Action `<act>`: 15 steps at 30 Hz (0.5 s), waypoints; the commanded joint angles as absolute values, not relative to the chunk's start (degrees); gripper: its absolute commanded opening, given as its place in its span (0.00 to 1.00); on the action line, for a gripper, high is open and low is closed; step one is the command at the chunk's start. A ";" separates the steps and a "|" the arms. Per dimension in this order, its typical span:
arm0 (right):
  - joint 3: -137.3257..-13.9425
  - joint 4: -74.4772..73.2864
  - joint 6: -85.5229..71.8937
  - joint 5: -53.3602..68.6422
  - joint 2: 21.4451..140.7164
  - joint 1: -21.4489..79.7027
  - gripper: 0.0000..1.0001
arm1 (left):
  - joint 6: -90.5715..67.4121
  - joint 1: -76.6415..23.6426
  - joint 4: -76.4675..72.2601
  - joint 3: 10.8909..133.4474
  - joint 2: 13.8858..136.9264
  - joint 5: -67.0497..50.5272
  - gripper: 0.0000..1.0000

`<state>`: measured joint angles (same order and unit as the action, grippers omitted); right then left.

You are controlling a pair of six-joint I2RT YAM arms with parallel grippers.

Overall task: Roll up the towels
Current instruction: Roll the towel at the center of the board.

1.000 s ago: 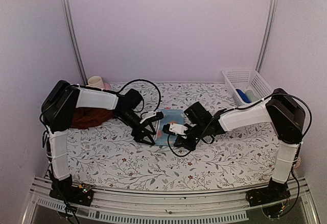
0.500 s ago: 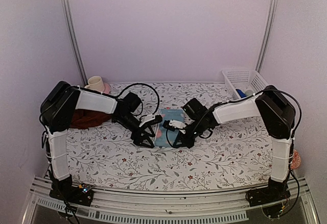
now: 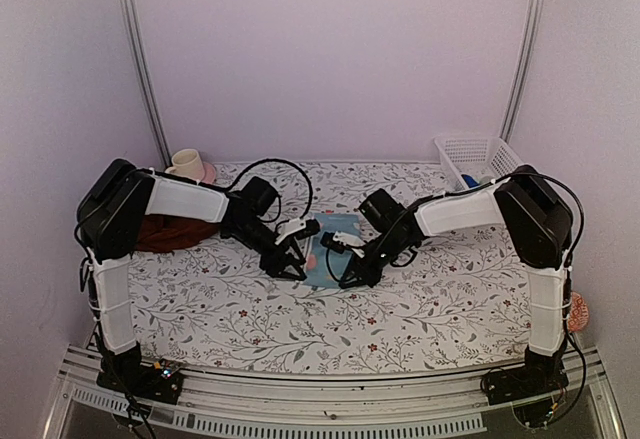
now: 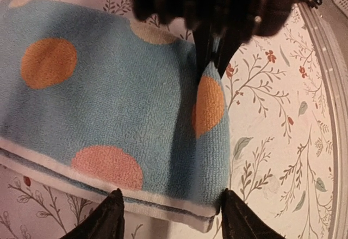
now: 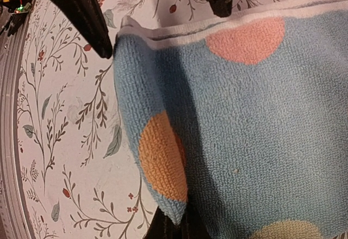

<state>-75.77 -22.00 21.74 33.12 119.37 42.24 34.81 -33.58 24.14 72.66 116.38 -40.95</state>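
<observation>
The light-blue towel (image 3: 330,244) with orange and pink dots lies at the table's middle. In the left wrist view this towel (image 4: 109,103) fills much of the frame. My left gripper (image 4: 171,195) is open, one fingertip on each side of the corner of the white hem. My right gripper (image 5: 182,225) is shut on the towel's (image 5: 250,114) raised side fold beside an orange dot. In the top view the left gripper (image 3: 297,269) and right gripper (image 3: 345,277) meet at the towel's near end. The maroon towel (image 3: 172,231) lies bunched at the far left, under the left arm.
A cream cup (image 3: 187,162) stands at the back left corner beside something pink. A white basket (image 3: 486,166) holding blue items sits at the back right. The floral covering (image 3: 300,329) spreads over the table. The right gripper's fingers (image 4: 212,48) show dark in the left wrist view.
My left gripper has stayed at the towel's hem and its jaws have narrowed. The right arm has shifted left and back, still shut on the towel's fold.
</observation>
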 commanded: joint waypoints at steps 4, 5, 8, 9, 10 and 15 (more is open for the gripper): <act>-77.32 -25.26 20.77 31.64 121.73 41.59 0.07 | 32.11 -34.01 23.16 74.99 118.36 -38.30 0.41; -77.45 -25.35 20.75 31.64 121.73 41.52 0.07 | 31.96 -34.08 23.40 75.17 118.53 -37.82 0.38; -77.81 -25.59 20.74 31.47 121.73 41.42 0.08 | 31.57 -34.10 24.16 75.45 118.78 -36.73 0.28; -77.93 -25.73 20.74 31.39 121.73 41.42 0.10 | 31.27 -34.18 24.32 75.54 118.91 -36.13 0.26; -78.10 -25.87 20.70 31.15 121.68 41.41 0.12 | 31.14 -34.25 24.72 75.70 119.10 -35.63 0.24; -78.53 -26.32 19.94 29.54 120.54 41.38 0.28 | 29.89 -34.90 26.17 76.76 120.49 -31.66 0.23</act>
